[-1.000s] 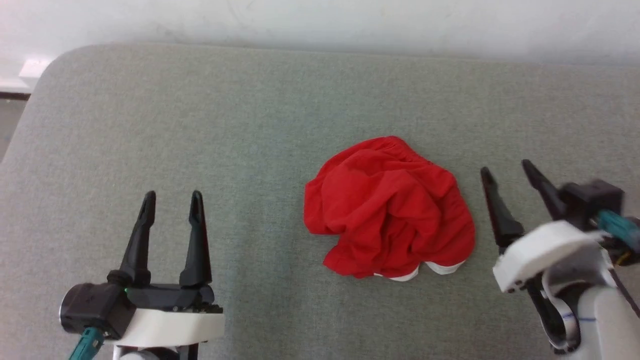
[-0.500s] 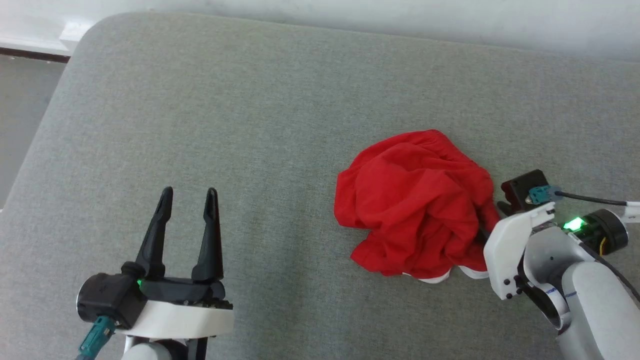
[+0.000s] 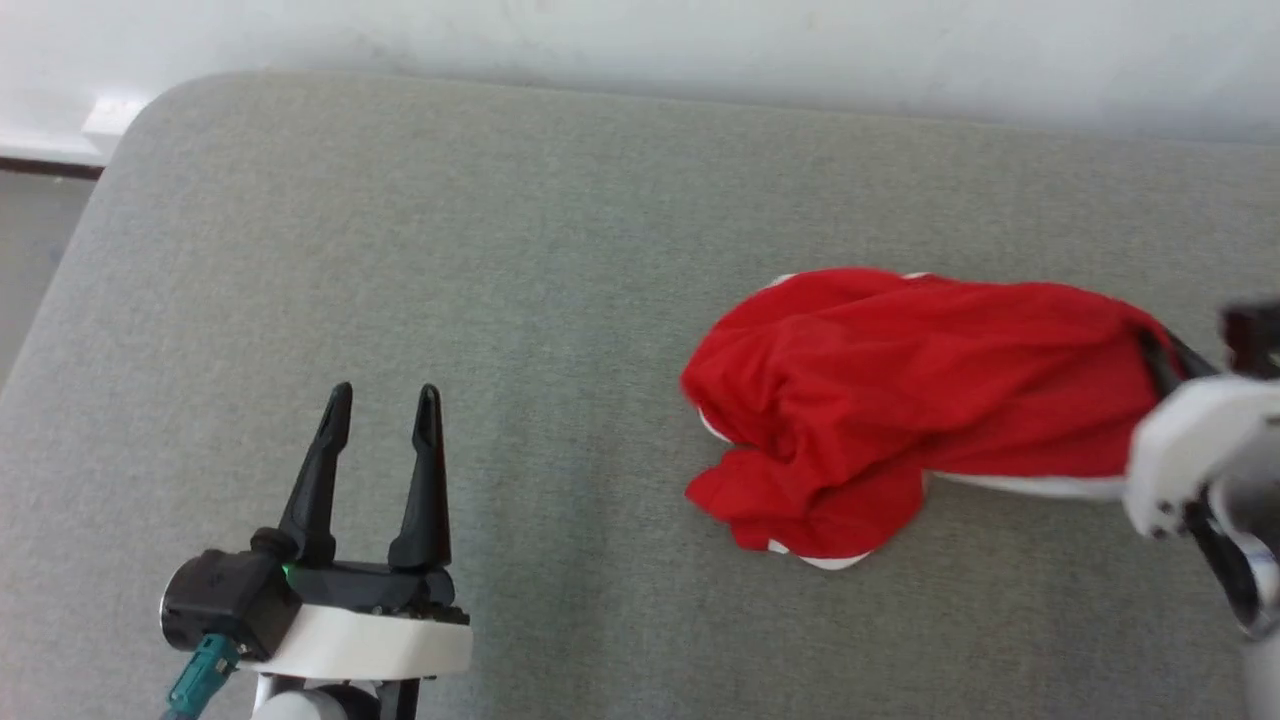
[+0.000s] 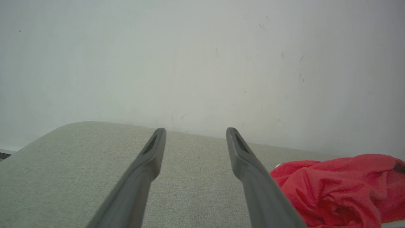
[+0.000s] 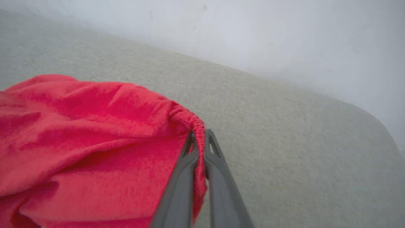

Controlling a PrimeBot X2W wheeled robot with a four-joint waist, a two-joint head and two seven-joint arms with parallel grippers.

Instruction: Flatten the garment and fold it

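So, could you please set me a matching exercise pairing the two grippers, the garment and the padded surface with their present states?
Column one:
1. left gripper
2. right gripper
3. garment
4. padded surface

Column two:
A. grey-green, bearing the cloth
B. jaws shut on a gathered red edge
C. jaws open, nothing between them
D. red, stretched sideways, one end bunched

Pairs: 1-C; 2-B; 3-D; 4-A

I could read no words, numbers, labels or brand marks anywhere. The red shorts [image 3: 900,400] bore no print or tag that I could make out, and the dark housing behind my left gripper [image 3: 385,395] showed no legible marking.
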